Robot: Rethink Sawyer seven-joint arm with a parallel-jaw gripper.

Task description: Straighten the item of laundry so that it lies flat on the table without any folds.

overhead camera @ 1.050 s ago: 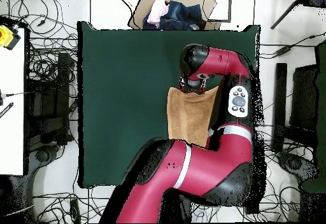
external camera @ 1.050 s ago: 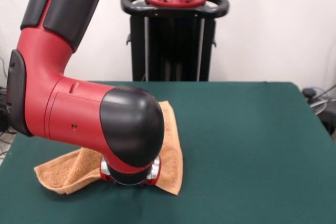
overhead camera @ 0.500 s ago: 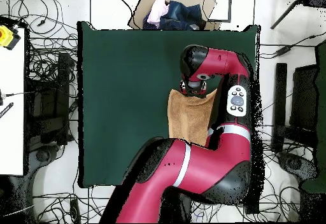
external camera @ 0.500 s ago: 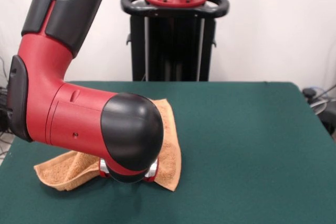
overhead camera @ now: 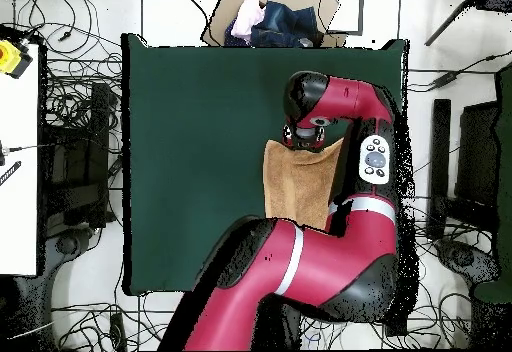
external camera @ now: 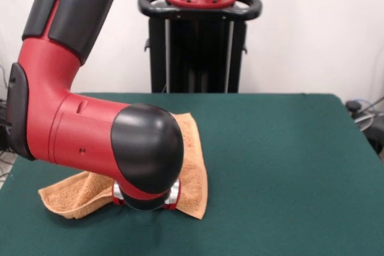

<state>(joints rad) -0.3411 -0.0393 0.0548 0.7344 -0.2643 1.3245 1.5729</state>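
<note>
Towel (external camera: 191,166) lies under my claw (external camera: 147,199), long axis running toward the tabletop's (external camera: 288,160) far edge; claw's grip state hidden.

towel (external camera: 191,159): orange-tan terry, partly folded, left end bunched and lifted
desk (external camera: 282,166): dark green cloth top, towel on its left part

Fuzzy terry towel (external camera: 193,166), matt felt table (external camera: 288,166)
</note>
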